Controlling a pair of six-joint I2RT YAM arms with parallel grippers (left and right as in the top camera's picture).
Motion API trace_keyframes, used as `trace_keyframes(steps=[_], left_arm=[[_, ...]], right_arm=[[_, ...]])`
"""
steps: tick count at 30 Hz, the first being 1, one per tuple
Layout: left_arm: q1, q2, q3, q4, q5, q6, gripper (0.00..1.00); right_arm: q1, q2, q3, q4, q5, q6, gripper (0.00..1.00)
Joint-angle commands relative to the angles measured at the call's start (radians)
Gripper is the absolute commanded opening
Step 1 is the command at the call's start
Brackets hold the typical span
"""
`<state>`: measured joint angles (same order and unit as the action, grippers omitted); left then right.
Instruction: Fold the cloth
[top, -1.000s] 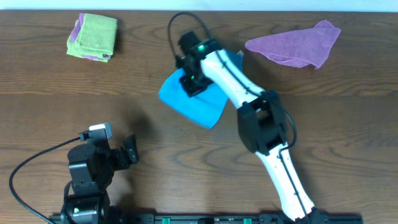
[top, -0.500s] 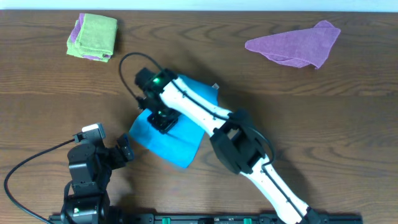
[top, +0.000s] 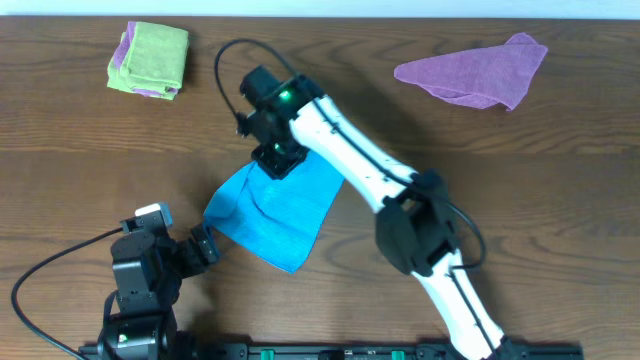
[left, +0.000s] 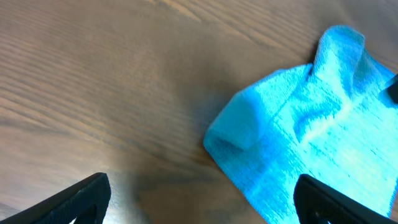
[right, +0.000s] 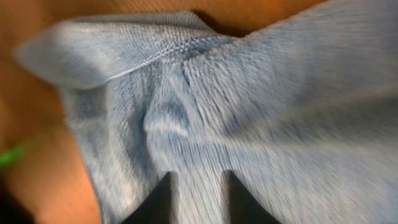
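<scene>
- Sky-blue cloth is seen lying on the wooden desk, left of centre on the near half. It is rumpled rather than flat, with a crease running through its middle.
- Its far edge is covered by the right claw. The right arm is stretched across from the near right.
- In the right wrist view, the fingertips are seen narrowly parted, with blue pile showing in the gap. The picture is blurred, so contact with the cloth cannot be told. A raised ridge is noted in the cloth just beyond the tips.
- Left claw is seen at the near left, spread wide and holding nothing. The cloth's left corner is close by but apart from it.
- In the left wrist view, that corner is seen curled over into a soft roll, with bare desk between it and the fingers.
- A lime-green folded cloth is noted at the far left, with a purple layer showing at its edges.
- A purple cloth lies loosely spread at the far right, well apart from the blue one.
</scene>
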<state>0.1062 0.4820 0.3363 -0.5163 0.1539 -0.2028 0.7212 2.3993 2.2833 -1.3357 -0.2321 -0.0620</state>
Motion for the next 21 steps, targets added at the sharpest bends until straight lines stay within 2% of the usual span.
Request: trace_keyframes(steps=[1, 6, 7, 9, 10, 15, 21], left_arm=[[-0.001, 0.002, 0.027, -0.021, 0.026, -0.007, 0.95], [-0.002, 0.002, 0.027, -0.044, 0.137, -0.003, 0.95], [-0.002, 0.002, 0.027, -0.044, 0.149, -0.003, 0.95], [-0.002, 0.002, 0.027, -0.045, 0.162, 0.0, 0.95], [-0.002, 0.002, 0.027, -0.046, 0.163, 0.005, 0.95], [-0.003, 0.034, 0.027, -0.052, 0.212, 0.08, 0.95], [-0.049, 0.172, 0.038, -0.007, 0.232, 0.167, 0.95]], right_arm=[[-0.026, -0.103, 0.023, -0.037, 0.009, -0.054, 0.45], [-0.085, -0.206, 0.023, -0.11, 0.066, -0.075, 0.42], [-0.097, -0.223, 0.023, -0.12, 0.067, -0.075, 0.36], [-0.122, -0.254, 0.023, -0.143, 0.067, -0.079, 0.1], [-0.134, -0.271, 0.023, -0.159, 0.068, -0.087, 0.02], [-0.195, -0.35, 0.021, -0.243, 0.068, -0.094, 0.02], [-0.208, -0.45, -0.001, -0.254, 0.093, -0.101, 0.02]])
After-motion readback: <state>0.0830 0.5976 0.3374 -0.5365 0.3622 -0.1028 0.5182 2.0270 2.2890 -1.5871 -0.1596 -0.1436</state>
